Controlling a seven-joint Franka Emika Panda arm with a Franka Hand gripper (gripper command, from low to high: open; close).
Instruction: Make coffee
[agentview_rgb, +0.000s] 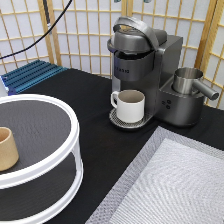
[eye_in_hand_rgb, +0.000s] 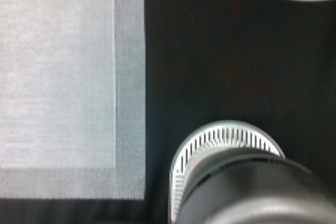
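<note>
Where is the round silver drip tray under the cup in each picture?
Exterior view: the drip tray sits at the foot of the coffee machine, near the middle, with the white mug standing on it.
Wrist view: the drip tray shows as a slotted silver ring, partly hidden by the machine's dark top; the mug cannot be seen.
Shared landmark: the grey mat on the black table.
The gripper is not in the exterior view.
</note>
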